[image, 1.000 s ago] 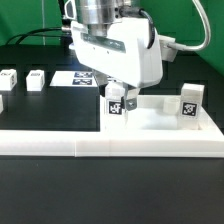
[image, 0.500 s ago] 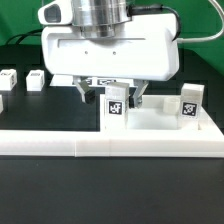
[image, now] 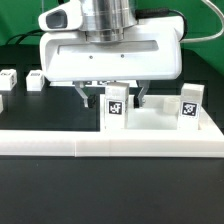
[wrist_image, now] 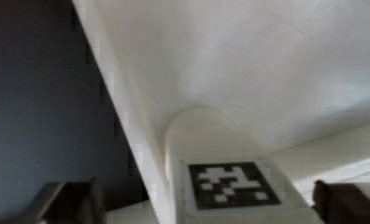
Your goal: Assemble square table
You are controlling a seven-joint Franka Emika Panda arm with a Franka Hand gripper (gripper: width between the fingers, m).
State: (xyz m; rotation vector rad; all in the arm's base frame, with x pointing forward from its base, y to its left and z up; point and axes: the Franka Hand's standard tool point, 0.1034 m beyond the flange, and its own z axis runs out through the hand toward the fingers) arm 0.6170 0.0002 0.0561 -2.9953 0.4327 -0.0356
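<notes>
On the exterior view's left, two spare legs, the outer leg (image: 8, 80) and the inner leg (image: 37, 78), sit on the black table (image: 50, 105), well apart from the work. A white sliver at the very edge of the picture may be another part; it is too cropped to tell.

At centre, the robot's gripper (image: 114, 103) hangs low over the white tabletop (image: 155, 122), spread wide and holding nothing. Its fingers (image: 86, 98) flank the tagged leg (image: 117, 110) with a clear gap on each side. That leg stands upright on the tabletop, its tag facing the camera. The wrist view agrees: the tagged leg (wrist_image: 226, 180) lies between the dark fingertips (wrist_image: 66, 200), touched by neither, with the tabletop (wrist_image: 253, 60) stretching away behind it.

On the exterior view's right, a second leg (image: 190, 103) stands upright on the tabletop near its corner. A low white wall (image: 60, 143) runs across the front, with the tabletop just behind it.

By the look of it, the job is about half done: two legs are up and two remain to be fetched and fitted. Whether the standing legs are fully tightened cannot be told. The released gripper straddling the centre leg suggests work on that leg is under way.
</notes>
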